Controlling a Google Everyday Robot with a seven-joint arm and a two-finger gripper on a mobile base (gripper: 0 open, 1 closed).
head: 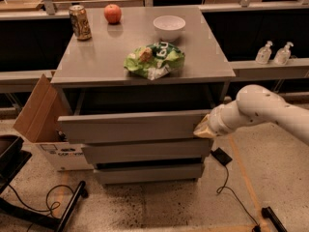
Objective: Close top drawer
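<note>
The top drawer (130, 126) is a wide grey drawer with a plain flat front. It stands out a short way from the grey cabinet (96, 62), with a dark gap behind its front. My gripper (203, 128) is at the right end of the drawer front, touching it. My white arm (260, 111) comes in from the right.
On the cabinet top are a soda can (79, 22), an apple (112, 13), a white bowl (169, 27) and a green chip bag (154, 59). Two lower drawer fronts (145, 151) sit below. A cardboard box (38, 112) stands at the left. Cables lie on the floor.
</note>
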